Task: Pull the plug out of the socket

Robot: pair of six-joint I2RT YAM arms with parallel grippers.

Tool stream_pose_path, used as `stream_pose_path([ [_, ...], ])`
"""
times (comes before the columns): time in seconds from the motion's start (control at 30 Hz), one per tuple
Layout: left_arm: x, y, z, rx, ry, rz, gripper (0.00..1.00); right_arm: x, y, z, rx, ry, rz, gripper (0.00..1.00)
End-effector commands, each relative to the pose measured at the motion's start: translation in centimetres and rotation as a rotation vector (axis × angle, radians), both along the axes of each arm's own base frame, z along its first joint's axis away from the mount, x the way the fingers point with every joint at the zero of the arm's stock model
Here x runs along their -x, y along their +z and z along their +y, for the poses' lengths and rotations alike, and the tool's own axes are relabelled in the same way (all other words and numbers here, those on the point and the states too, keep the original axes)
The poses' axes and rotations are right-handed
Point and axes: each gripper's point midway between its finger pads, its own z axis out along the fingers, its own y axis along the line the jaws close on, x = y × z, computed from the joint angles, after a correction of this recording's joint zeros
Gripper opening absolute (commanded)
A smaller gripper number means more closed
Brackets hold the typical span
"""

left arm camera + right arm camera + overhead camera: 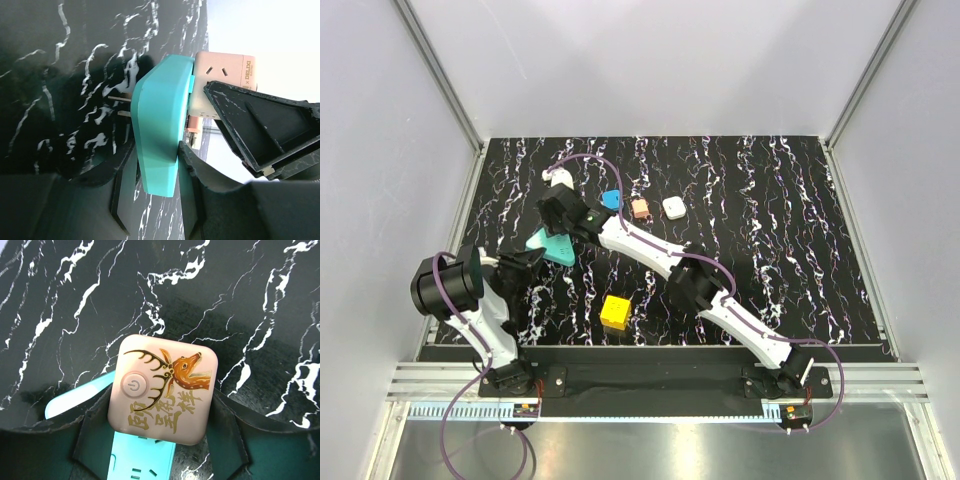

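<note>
The teal socket [160, 125] lies flat, clamped between the fingers of my left gripper [155, 150]. In the top view the socket [553, 248] lies at the table's left, with my left gripper [535, 255] on it. The tan plug [225, 70] sits against the socket's face. In the right wrist view the plug [162, 390] shows a deer picture and a power button, with the socket [140, 462] under it. My right gripper [161, 407] is shut on the plug's two sides. In the top view my right gripper [560, 214] hides the plug.
A yellow cube [615, 312] lies at the front centre. A small blue block [611, 200], a salmon block [640, 208] and a white rounded block [673, 207] lie in a row behind. Walls enclose the black marbled table [770, 240].
</note>
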Motion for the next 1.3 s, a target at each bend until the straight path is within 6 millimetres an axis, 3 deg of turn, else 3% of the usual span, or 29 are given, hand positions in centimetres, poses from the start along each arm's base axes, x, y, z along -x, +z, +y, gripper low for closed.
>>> stream_pose_path([
  [0.0,-0.1,0.0,1.0,-0.095,0.044,-0.02,0.0,-1.3,16.8,-0.3,-0.26,-0.083,-0.21,0.0],
  [0.23,-0.2,-0.1,1.0,-0.092,0.047,-0.005,0.0,-1.3,19.1,-0.2,-0.341,-0.108,-0.216,0.0],
  [0.5,-0.3,-0.8,1.0,-0.083,0.044,0.058,0.0,-1.2,14.4,0.8,-0.296,-0.084,-0.148,0.0],
  [0.67,-1.0,-0.9,1.3,-0.083,0.037,0.11,0.0,-1.3,13.5,0.9,-0.288,-0.089,-0.139,0.0],
  [0.7,-0.6,-1.9,1.1,-0.083,0.029,0.163,0.0,-1.3,13.6,0.9,-0.295,-0.091,-0.136,0.0],
  [1.13,-1.3,-1.6,1.1,-0.146,0.034,0.179,0.0,-2.9,15.1,-0.8,-0.334,-0.151,-0.128,0.0],
  [1.27,-1.3,-1.5,1.1,-0.149,0.046,0.178,0.0,-2.9,16.8,-1.5,-0.369,-0.176,-0.122,0.0],
])
